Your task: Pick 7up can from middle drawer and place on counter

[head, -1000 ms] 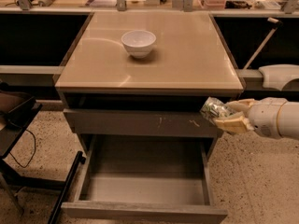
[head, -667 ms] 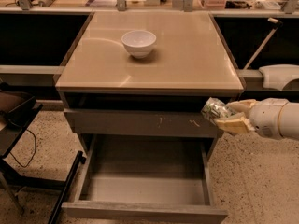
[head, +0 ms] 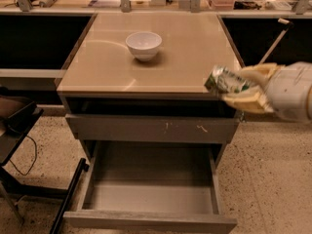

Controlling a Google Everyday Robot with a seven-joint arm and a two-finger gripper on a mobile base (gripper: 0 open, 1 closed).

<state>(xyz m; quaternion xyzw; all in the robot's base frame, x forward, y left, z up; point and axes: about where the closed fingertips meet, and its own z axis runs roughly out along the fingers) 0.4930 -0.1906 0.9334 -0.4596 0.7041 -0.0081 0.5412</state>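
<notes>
7up can: the green and silver 7up can (head: 225, 80) is up above counter height, tilted almost onto its side, with one end pointing left toward the cabinet. In this view it overlaps the front right corner of the counter; it is held clear of the surface.

Gripper: the gripper (head: 233, 86) is clamped on the can, coming in from the right. Its pale yellow fingers (head: 256, 73) lie one above and one below the can's right half, and the can's left end sticks out free.

Arm: a thick white arm (head: 294, 91) runs off the right edge of the picture behind the gripper, level with the counter's front edge.

Counter: the glossy beige counter (head: 190, 48) tops the grey cabinet. Its front right corner is just beside the can.

White bowl: the white bowl (head: 144, 45) stands upright on the counter, left of centre and toward the back, well apart from the can.

Scratched drawer front: the upper drawer front (head: 122, 128) with pale scratches sits just under the counter, with a dark gap above it.

Middle drawer: the middle drawer (head: 146, 222) is pulled far out toward the camera below the scratched front. Its grey inner tray is in full view, and the can is well above it, off to the right.

Floor: speckled light floor (head: 273, 179) surrounds the cabinet.

Left side: a dark chair-like object (head: 14, 126) stands at the left edge, and a black bar (head: 68, 196) leans near the open drawer's left wall.
</notes>
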